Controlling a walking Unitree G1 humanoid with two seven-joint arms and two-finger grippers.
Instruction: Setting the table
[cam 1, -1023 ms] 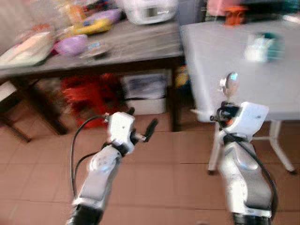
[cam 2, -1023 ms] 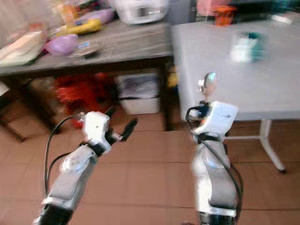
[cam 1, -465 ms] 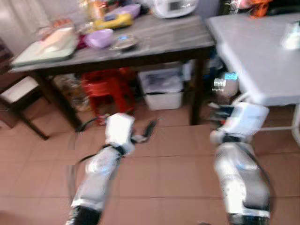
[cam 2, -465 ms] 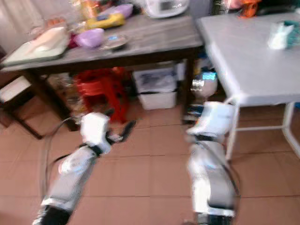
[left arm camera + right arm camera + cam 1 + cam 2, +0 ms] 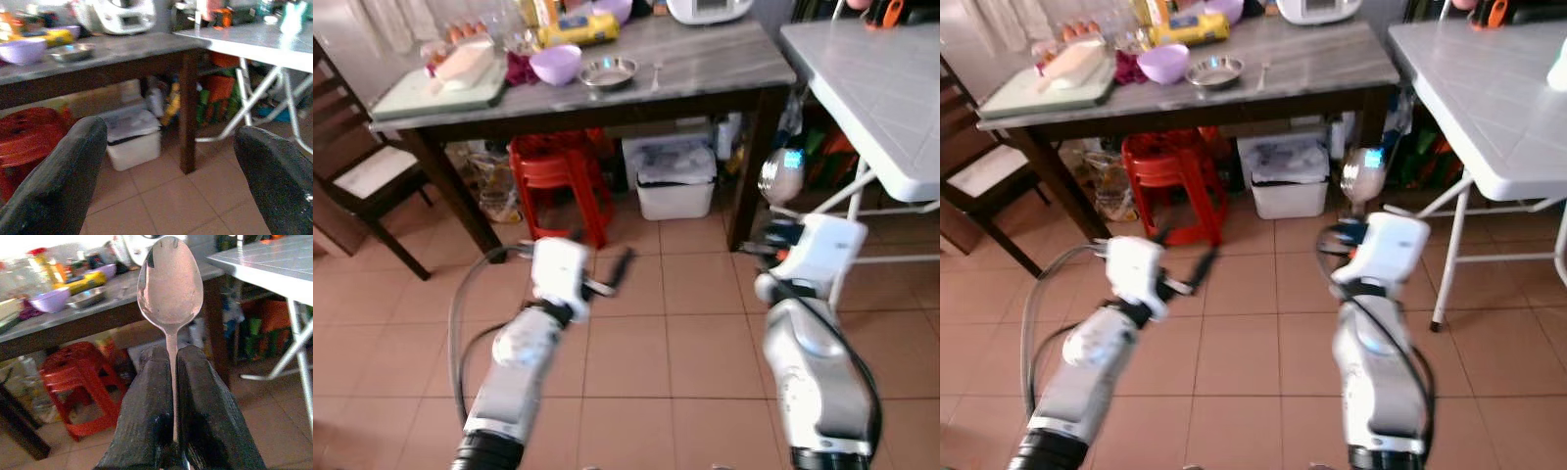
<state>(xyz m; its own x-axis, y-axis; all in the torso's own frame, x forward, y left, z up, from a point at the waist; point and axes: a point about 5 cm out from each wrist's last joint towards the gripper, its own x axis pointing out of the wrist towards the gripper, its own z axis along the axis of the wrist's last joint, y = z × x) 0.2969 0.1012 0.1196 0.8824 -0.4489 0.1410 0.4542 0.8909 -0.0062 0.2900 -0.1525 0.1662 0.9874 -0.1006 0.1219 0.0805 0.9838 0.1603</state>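
Observation:
A shiny metal spoon (image 5: 170, 281) stands bowl-up in my right gripper (image 5: 171, 352), whose black fingers are shut on its thin handle. In the eye views the spoon (image 5: 781, 174) sits above the white wrist, held out over the tiled floor in front of the dark table's right leg. My left gripper (image 5: 612, 274) is raised at the same height to the left, open and holding nothing; its two fingers (image 5: 58, 181) stand wide apart. A white folding table (image 5: 881, 88) is at the right.
A dark, grey-topped table (image 5: 705, 59) ahead carries a purple bowl (image 5: 555, 65), a metal bowl (image 5: 609, 71), a cutting board (image 5: 440, 88) and a white cooker (image 5: 710, 8). Under it stand a red stool (image 5: 558, 171) and a white bin (image 5: 675, 181). A wooden chair (image 5: 362, 176) is at the left.
The camera has swung left, so the white table has slid to the right edge and the dark table fills the view. Both arms keep their pose; the spoon stays gripped.

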